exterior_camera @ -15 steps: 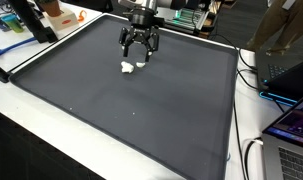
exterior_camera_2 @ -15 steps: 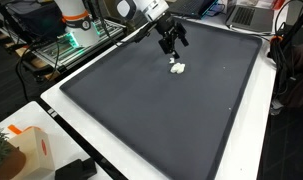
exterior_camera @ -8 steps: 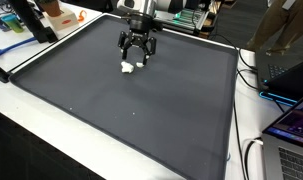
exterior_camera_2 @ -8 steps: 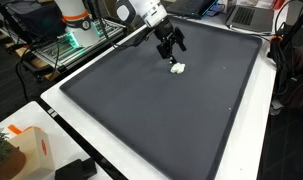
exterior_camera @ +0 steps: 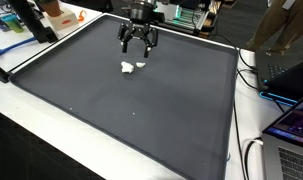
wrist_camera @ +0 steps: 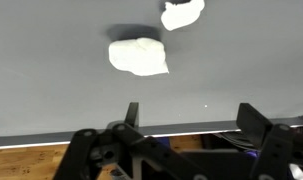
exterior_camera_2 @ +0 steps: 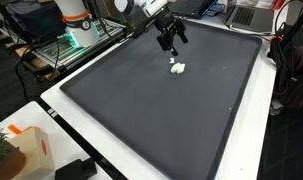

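Two small white lumps lie close together on the dark grey mat (exterior_camera: pixel 131 95): a larger one (wrist_camera: pixel 138 56) and a smaller one (wrist_camera: pixel 181 13) in the wrist view, seen as two separate white patches (exterior_camera: pixel 130 67) (exterior_camera_2: pixel 177 68) in both exterior views. My gripper (exterior_camera: pixel 138 43) (exterior_camera_2: pixel 171 42) hangs above the mat, a little beyond the lumps toward the mat's far edge. Its fingers (wrist_camera: pixel 256 118) are spread wide with nothing between them. It touches neither lump.
A white border (exterior_camera: pixel 51 115) frames the mat. An orange and white object (exterior_camera_2: pixel 21 145) and a black item sit at a near corner. Laptops and cables (exterior_camera: pixel 286 110) lie along one side. A rack with lit equipment (exterior_camera_2: pixel 71 40) stands behind the arm.
The gripper is almost where it was before. Its jaws stayed open. The lumps have not moved.
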### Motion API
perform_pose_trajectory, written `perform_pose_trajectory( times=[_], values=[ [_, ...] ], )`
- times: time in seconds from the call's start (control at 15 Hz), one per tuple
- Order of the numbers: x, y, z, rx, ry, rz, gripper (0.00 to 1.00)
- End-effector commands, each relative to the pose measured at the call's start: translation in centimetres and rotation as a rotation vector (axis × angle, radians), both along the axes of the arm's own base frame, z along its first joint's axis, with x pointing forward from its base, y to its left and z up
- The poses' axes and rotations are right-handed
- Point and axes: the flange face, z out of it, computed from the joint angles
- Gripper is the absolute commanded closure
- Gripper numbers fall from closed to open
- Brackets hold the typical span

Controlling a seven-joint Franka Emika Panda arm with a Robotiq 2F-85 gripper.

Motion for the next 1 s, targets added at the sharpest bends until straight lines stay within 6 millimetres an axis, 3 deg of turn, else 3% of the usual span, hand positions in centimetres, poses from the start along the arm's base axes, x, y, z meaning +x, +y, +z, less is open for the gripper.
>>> perform_pose_trajectory(
  times=[0.0, 0.53, 0.8, 0.87, 0.93],
  values=[
    [-0.9, 0.4, 2.2, 0.009, 0.082, 0.0, 0.0],
    [1.0, 1.0, 3.5, 0.003, 0.313, -0.018, 0.0],
    [3.3, 0.5, 4.6, 0.025, 0.321, -0.047, 0.0],
    [2.4, 1.0, 4.2, 0.009, 0.306, -0.027, 0.0],
    [2.8, 0.9, 4.6, 0.014, 0.303, -0.033, 0.0]
  ],
)
